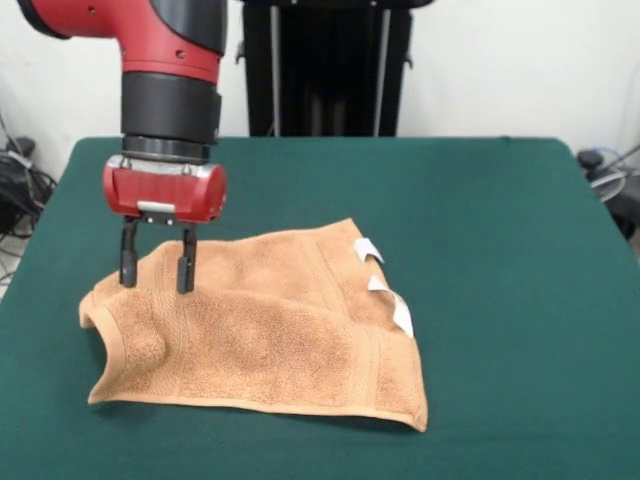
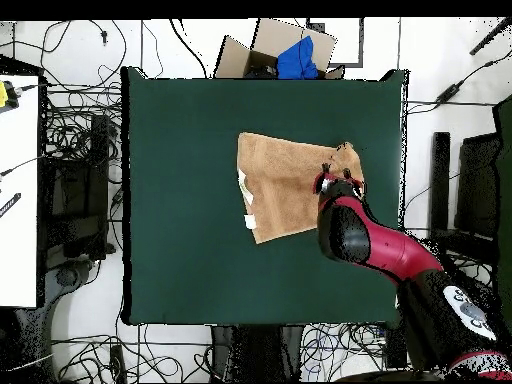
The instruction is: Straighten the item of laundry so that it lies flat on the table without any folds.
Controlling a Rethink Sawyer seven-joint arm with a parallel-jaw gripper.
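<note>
The item of laundry is an orange-tan terry towel, folded over on itself on the green table. Small white tags stick out along its right edge in the front view. Its left end is bunched and lifted into a hump. My gripper hangs at a slant over that left rear corner, fingers open a few centimetres apart, tips at the cloth's surface, nothing clamped between them. From overhead the towel lies right of the table's middle, and the red arm covers my gripper at the towel's right edge.
A cardboard box with blue cloth sits off the table's far edge in the overhead view. Cables and stands ring the table. A white surface lies to the left.
</note>
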